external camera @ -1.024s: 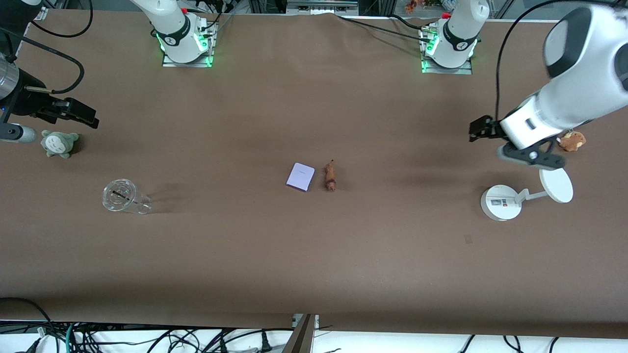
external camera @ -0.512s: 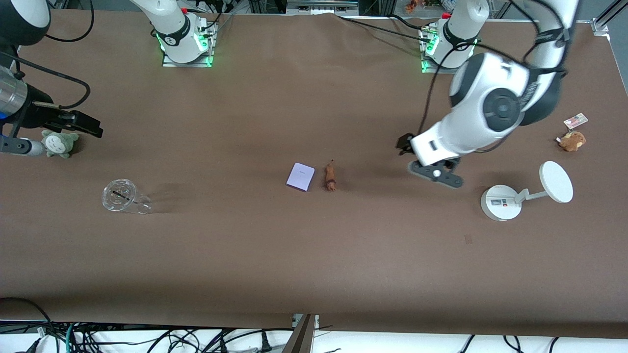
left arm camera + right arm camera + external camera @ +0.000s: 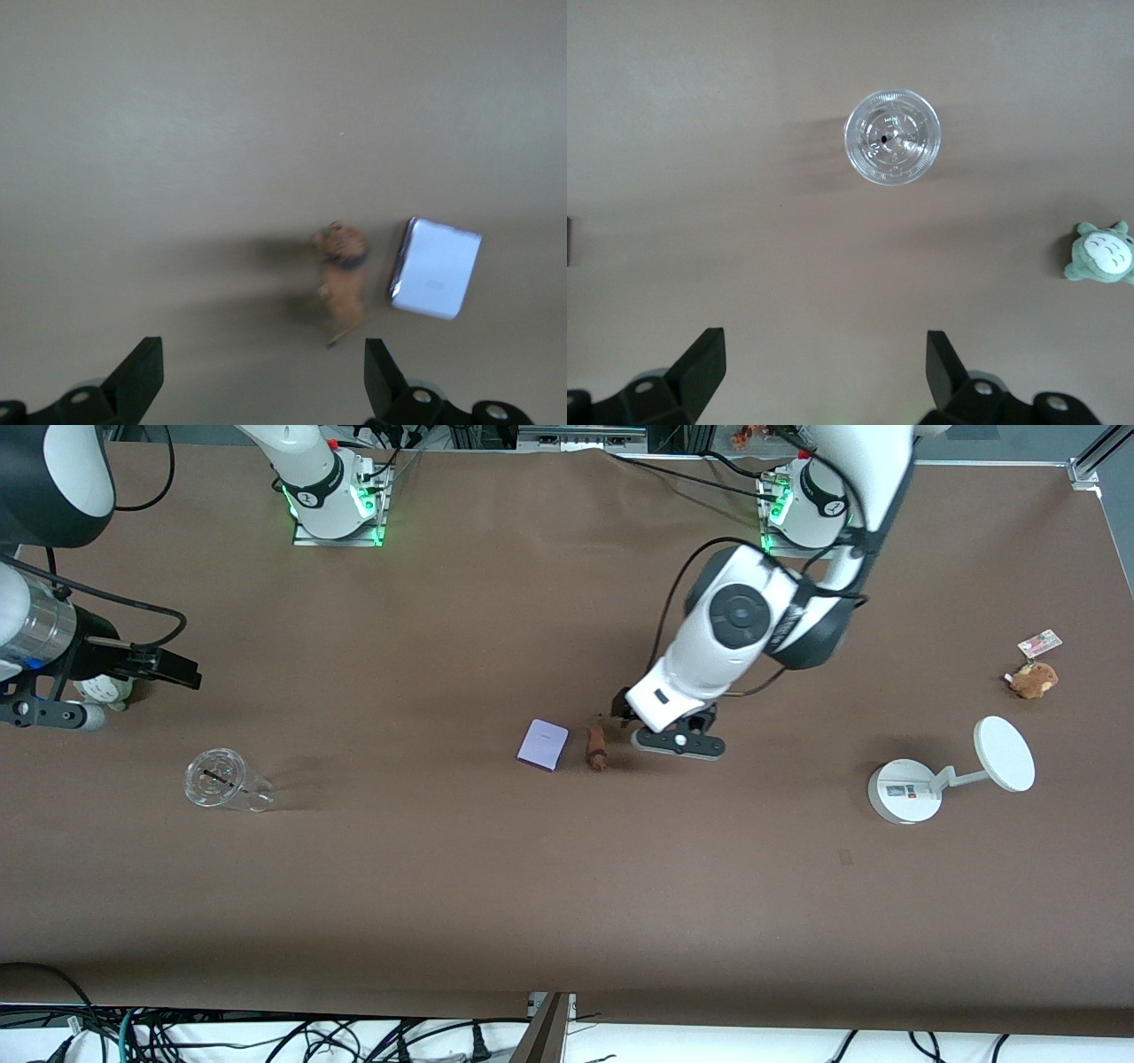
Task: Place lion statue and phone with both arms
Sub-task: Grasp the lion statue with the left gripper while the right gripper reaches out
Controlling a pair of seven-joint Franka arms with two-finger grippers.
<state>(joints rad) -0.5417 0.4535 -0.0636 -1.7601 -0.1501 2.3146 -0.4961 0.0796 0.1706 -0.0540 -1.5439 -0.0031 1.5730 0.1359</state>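
Mid-table, we note lion statue point(image 3: 596, 746) just beside phone point(image 3: 542, 744), at its 3 o'clock; left gripper point(image 3: 620, 713) spread wide and empty above the statue may nudge the phone descending, while right gripper point(image 3: 819, 365), also wide and empty, waits.

Your left hand point(image 3: 620, 710) hangs with fingers spread just beside the lion statue point(image 3: 596, 747), over bare desk point(image 3: 567, 886). The phone point(image 3: 542, 744) lies close against the statue's flank toward the right arm's end, crowding a finger there. Your right hand point(image 3: 182, 670) has only the clear cup point(image 3: 221, 779) and grey-green plush point(image 3: 1101, 252) near it.
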